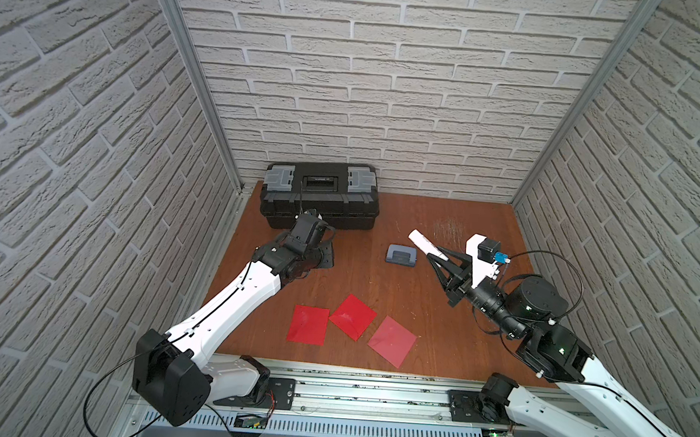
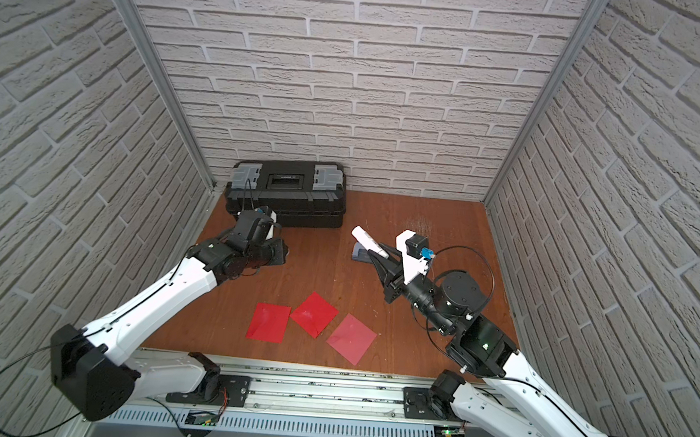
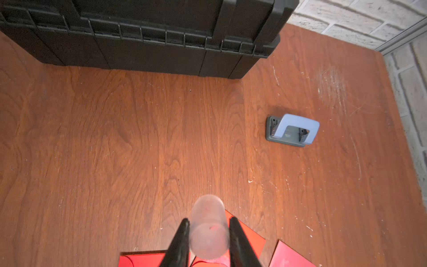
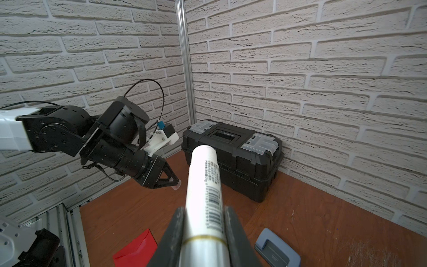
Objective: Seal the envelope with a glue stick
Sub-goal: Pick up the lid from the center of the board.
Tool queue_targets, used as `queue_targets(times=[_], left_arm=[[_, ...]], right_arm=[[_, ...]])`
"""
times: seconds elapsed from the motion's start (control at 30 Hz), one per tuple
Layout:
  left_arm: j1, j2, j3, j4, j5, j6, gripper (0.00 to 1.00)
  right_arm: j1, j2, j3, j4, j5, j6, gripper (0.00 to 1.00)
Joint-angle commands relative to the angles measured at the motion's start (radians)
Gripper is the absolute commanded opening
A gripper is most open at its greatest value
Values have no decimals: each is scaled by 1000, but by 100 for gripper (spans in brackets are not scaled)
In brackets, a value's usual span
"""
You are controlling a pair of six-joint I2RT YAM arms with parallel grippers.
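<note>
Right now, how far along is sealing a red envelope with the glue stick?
Done: the clear plastic cap is off, pinched in the left gripper. In hand: the right gripper holds the white cylindrical glue stick aloft. Left: gluing and closing a flap; the three flat red paper envelopes lie untouched.

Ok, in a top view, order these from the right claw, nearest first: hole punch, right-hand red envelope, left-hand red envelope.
1. Hole punch, just to the left of the right claw.
2. Right-hand red envelope, near the front edge.
3. Left-hand red envelope, also in front, farther left.
</note>
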Motion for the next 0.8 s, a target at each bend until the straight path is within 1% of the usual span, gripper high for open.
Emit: queue_targets(times=[0.0,0.3,0.57,0.77], left_arm=[[-6,-41,-28,69,19,6,23],[-6,-91,-50,101,65,-2,20],[-7,-173,-56,191,230,12,17],[-7,-248,-41,253,367,29,16]], right_arm=[[6,-18,32,-1,-2,4,3],[6,-7,67,-18,-35,-2,3],[6,12,79,-5,-78,-51,3],[6,26,82,34,-170,-66,3]])
